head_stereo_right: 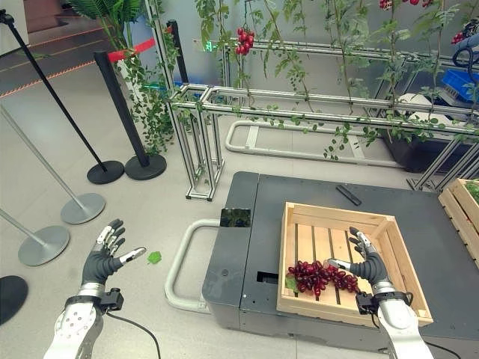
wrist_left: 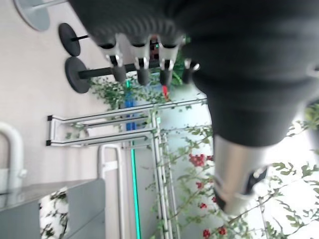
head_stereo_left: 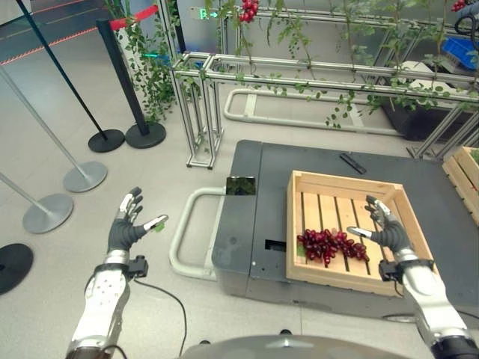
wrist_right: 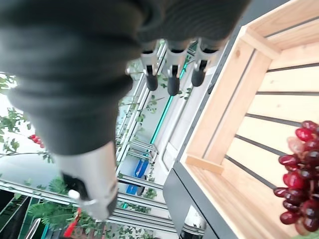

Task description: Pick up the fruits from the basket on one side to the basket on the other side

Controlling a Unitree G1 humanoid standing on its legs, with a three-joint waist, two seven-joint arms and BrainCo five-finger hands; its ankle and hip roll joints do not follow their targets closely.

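- Lying in the crate (head_stereo_left: 318,184), toward its near rail, is a bunch of red grapes (head_stereo_left: 329,244), resting on the slats with a green leaf at its left end.
- The crate is sitting on a dark grey worktop (head_stereo_left: 277,164), close to its front edge.
- A second crate (head_stereo_left: 465,176) is showing at the right edge, apart from the first; greenery is peeking out of it, the rest being cut off.
- The right hand (head_stereo_left: 387,228) is hovering over the right half of the first crate, fingers spread wide and holding nothing, thumb pointing toward the grapes just beside it.
- The left hand (head_stereo_left: 129,224) is hanging over the floor, well left of the worktop, fingers spread and holding nothing.
- A small black bar (head_stereo_left: 352,162) is lying on the worktop behind the first crate.
- A small green leaf (head_stereo_right: 154,257) is lying on the floor near the left hand.
- Behind the worktop, metal frames (head_stereo_left: 224,75) are carrying vines with red fruit clusters (head_stereo_left: 248,9).
- Barrier posts (head_stereo_left: 118,75) are standing on round bases at the far left.
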